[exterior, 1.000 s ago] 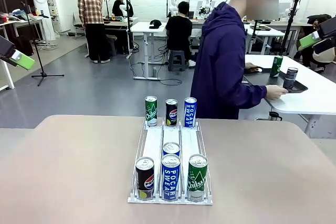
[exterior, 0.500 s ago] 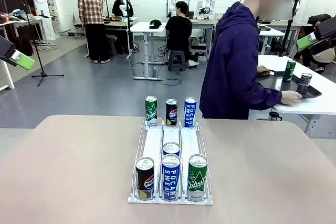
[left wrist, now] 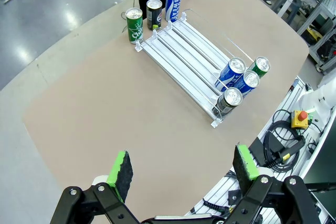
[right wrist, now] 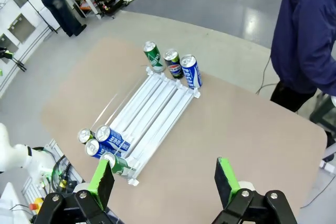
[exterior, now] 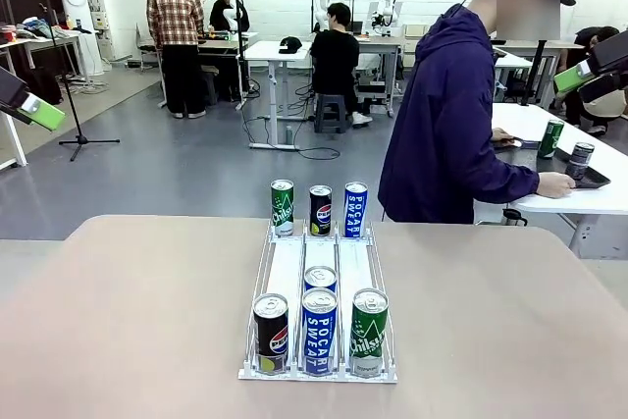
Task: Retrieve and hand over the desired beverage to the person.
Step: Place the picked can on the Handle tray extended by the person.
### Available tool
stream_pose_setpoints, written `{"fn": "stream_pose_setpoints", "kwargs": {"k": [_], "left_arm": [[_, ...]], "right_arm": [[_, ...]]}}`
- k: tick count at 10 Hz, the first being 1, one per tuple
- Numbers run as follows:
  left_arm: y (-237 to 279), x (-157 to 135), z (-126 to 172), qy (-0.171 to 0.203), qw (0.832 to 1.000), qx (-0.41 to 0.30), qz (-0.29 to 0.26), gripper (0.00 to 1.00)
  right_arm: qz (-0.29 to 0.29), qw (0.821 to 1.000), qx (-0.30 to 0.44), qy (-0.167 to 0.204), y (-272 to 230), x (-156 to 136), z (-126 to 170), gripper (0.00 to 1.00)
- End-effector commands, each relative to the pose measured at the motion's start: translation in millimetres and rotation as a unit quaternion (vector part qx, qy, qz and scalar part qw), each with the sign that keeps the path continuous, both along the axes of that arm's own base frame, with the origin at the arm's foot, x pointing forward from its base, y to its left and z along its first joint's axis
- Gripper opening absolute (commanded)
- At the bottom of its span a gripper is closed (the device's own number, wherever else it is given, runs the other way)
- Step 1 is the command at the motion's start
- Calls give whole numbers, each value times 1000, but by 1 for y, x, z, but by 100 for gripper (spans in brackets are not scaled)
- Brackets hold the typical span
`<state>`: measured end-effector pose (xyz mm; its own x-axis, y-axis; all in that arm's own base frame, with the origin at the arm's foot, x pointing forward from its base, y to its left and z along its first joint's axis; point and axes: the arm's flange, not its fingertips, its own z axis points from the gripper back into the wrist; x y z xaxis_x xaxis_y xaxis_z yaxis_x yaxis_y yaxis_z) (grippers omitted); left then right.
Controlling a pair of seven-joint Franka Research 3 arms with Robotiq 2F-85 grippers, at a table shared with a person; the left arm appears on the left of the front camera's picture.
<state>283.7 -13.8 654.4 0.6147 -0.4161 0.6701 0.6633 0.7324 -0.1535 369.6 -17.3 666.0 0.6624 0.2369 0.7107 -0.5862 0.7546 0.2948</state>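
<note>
Left gripper (left wrist: 181,169) hangs high over the table (exterior: 128,311), jaws wide, holding nothing; in the front view its green pad sits at the left edge. Right gripper (right wrist: 165,182) is also raised, jaws wide, empty, at the upper right edge in the front view. Rack (exterior: 319,287) sits mid-table: 4 cans at the near end, black Pepsi (exterior: 271,333), 2 blue Pocari (exterior: 320,331), green Chilsung (exterior: 369,333). 3 more cans (exterior: 320,208) stand just past the far end. Person (exterior: 446,125) in a navy hooded jacket stands beyond the table, turned right, hand (exterior: 556,184) on a black tray (exterior: 594,180) with 2 cans on a side table. Versus 1.0 s ago, person and tray have shifted right; grippers unchanged.
</note>
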Motion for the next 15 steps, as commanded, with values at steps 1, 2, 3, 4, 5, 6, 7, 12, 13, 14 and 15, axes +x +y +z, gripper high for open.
{"fn": "stream_pose_setpoints", "kwargs": {"k": [1, 2, 3, 4, 5, 6, 7, 12, 13, 14, 15], "left_arm": [[-1, 1, 0, 4, 1000, 2, 0, 100], [-1, 1, 0, 4, 1000, 2, 0, 100], [-1, 1, 0, 4, 1000, 2, 0, 100], [-1, 1, 0, 4, 1000, 2, 0, 100], [-1, 1, 0, 4, 1000, 2, 0, 100], [-1, 1, 0, 4, 1000, 2, 0, 100], [-1, 1, 0, 4, 1000, 2, 0, 100], [-1, 1, 0, 4, 1000, 2, 0, 100], [-1, 1, 0, 4, 1000, 2, 0, 100], [-1, 1, 0, 4, 1000, 2, 0, 100], [-1, 1, 0, 4, 1000, 2, 0, 100]], "right_arm": [[1, 1000, -5, -2, 0, 3, -1, 100], [1, 1000, -5, -2, 0, 3, -1, 100], [1, 1000, -5, -2, 0, 3, -1, 100], [1, 1000, -5, -2, 0, 3, -1, 100], [1, 1000, -5, -2, 0, 3, -1, 100], [1, 1000, -5, -2, 0, 3, -1, 100], [1, 1000, -5, -2, 0, 3, -1, 100], [1, 1000, -5, -2, 0, 3, -1, 100], [1, 1000, -5, -2, 0, 3, -1, 100], [1, 1000, -5, -2, 0, 3, -1, 100], [1, 1000, -5, -2, 0, 3, -1, 100]]}}
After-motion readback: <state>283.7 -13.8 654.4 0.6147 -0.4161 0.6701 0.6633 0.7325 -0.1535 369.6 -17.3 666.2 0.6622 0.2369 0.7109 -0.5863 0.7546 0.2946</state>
